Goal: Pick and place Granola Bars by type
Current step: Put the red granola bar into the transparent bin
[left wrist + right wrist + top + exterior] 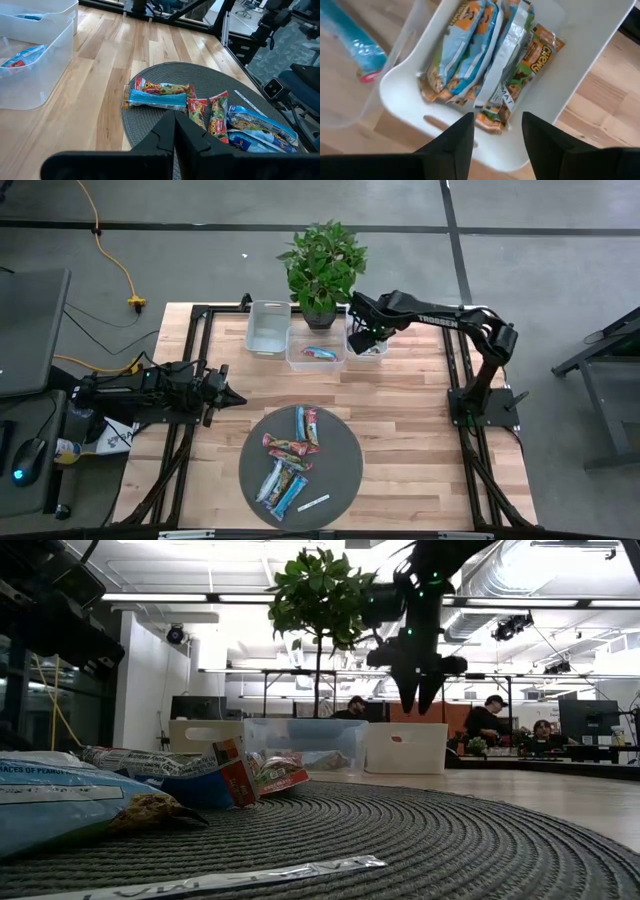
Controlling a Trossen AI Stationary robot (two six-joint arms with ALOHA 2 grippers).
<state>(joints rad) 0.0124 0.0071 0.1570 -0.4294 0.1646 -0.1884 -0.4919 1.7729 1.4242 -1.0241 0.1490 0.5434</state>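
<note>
Several Granola Bars [288, 465] in light blue, red and tan wrappers lie flat on a round grey mat [340, 442] near the table's front. More bars [480, 55] lie in the white right-hand bin [405, 85] at the far edge. A blue bar [318, 352] lies in the clear middle bin [316, 362]. My right gripper [497, 120] hangs open above the white bin, pointing down, with nothing between its fingers. My left gripper [235, 395] waits shut at the table's left side, level, pointing toward the mat.
An empty bin [268, 328] stands left of the middle one. A potted plant [322, 265] stands just behind the bins, close to my right arm. A thin white strip label [313, 503] lies on the mat's near part. Bare wood lies between mat and bins.
</note>
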